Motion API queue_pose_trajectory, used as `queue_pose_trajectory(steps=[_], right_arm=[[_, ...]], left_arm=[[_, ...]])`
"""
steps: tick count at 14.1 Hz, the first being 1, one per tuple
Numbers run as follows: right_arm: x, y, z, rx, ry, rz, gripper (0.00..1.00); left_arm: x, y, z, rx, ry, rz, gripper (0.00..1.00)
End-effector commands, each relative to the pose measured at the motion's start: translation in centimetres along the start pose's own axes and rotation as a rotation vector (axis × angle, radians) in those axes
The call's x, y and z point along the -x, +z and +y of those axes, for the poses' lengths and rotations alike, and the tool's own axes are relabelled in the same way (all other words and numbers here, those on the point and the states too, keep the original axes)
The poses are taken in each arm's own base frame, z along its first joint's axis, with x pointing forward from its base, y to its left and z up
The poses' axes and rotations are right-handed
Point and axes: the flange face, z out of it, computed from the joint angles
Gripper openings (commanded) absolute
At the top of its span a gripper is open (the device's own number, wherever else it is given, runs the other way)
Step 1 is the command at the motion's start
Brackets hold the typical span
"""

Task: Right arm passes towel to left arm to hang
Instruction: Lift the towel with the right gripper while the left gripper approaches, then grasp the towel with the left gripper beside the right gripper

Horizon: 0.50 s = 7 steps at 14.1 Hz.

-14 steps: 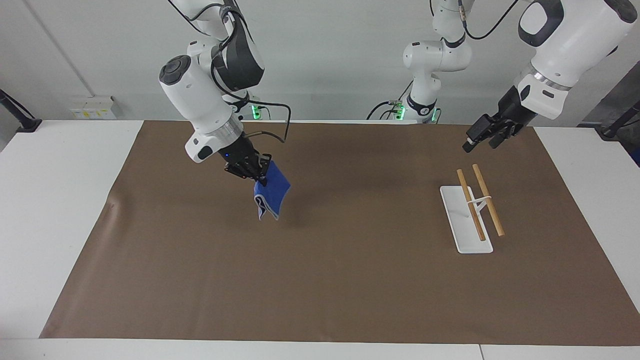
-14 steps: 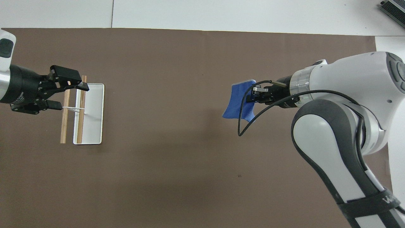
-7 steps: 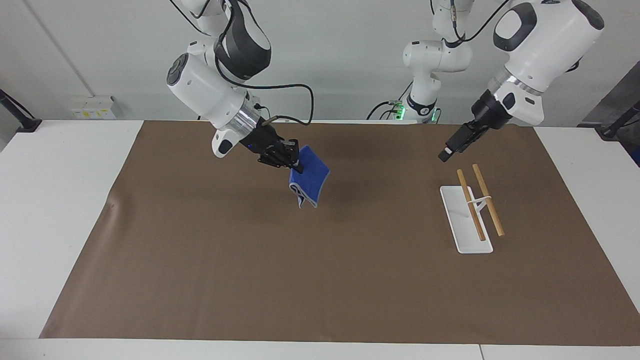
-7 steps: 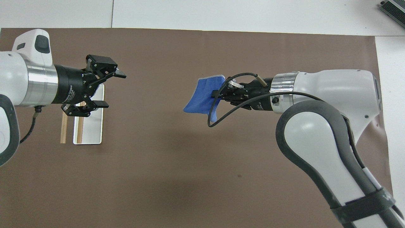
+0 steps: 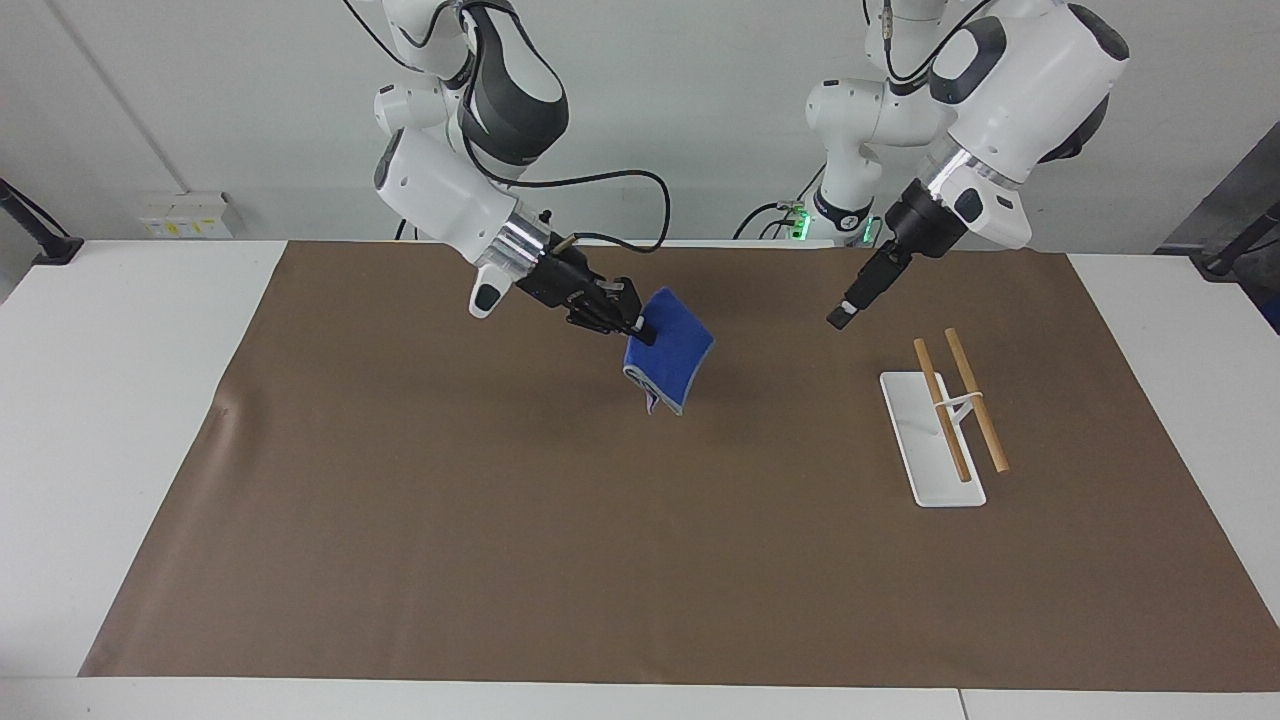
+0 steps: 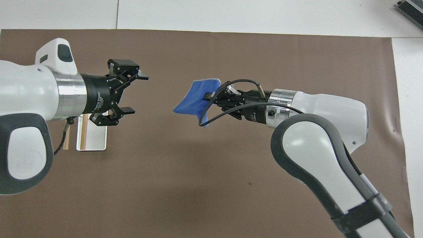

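Observation:
My right gripper (image 5: 640, 328) (image 6: 209, 96) is shut on the blue towel (image 5: 672, 361) (image 6: 195, 99) and holds it in the air over the middle of the brown mat (image 5: 560, 520); the towel hangs folded below the fingers. My left gripper (image 5: 838, 318) (image 6: 137, 94) is open and empty, raised over the mat between the towel and the rack, pointing toward the towel with a clear gap between them. The hanging rack (image 5: 950, 410) with two wooden bars (image 5: 975, 412) on a white base (image 6: 96, 142) stands toward the left arm's end of the table.
The brown mat covers most of the white table (image 5: 120, 400). In the overhead view the left arm's body (image 6: 29, 102) covers part of the rack.
My right gripper has carried the towel toward the left arm's end, over the mat's middle. My left gripper has swung away from over the rack toward the towel, staying open.

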Motion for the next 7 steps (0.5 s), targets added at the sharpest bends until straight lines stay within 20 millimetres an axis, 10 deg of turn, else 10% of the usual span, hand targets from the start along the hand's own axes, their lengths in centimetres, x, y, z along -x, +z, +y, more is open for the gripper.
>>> queue_pose_trajectory(steps=[1,7], right_arm=[[0.5,-1.1,0.0,-0.114,0.047,0.004,0.0],[0.4,-1.4,-0.1,-0.189,0.097,0.016,0.0]], left_arm=[[1.6,0.9,-1.4,0.046,-0.113,0.001,1.0],[3.9,2.0,-0.8,0.162,-0.251,0.016,1.0]])
